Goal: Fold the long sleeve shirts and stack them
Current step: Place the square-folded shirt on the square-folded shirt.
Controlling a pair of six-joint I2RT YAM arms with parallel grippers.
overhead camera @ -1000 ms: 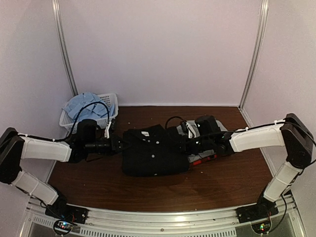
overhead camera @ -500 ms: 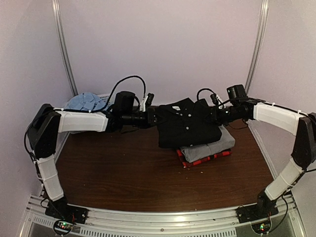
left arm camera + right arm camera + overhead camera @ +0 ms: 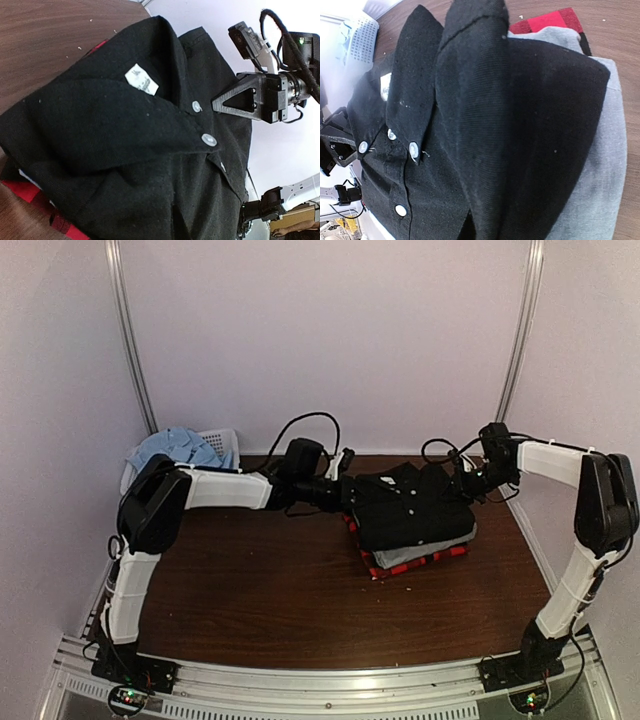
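Robot lab booth: blank white panels (image 3: 330, 340), metal corner posts (image 3: 132, 340), brown table (image 3: 260, 590)

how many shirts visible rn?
4. The black shirt tops the pile right of centre, grey shirt under it, plaid shirt at the bottom; light blue shirt in the white basket, far left. Others may be hidden in the basket.

The top camera sits high behind the arm bases at 6 o'clock, facing 12 and downward, far enough to show the whole brown wooden desk (image 3: 250, 590). The left wrist camera is close against the folded black collared button-up shirt (image 3: 125, 150), facing 3 o'clock. The right wrist camera, equally close, faces 9. All three share that shirt.
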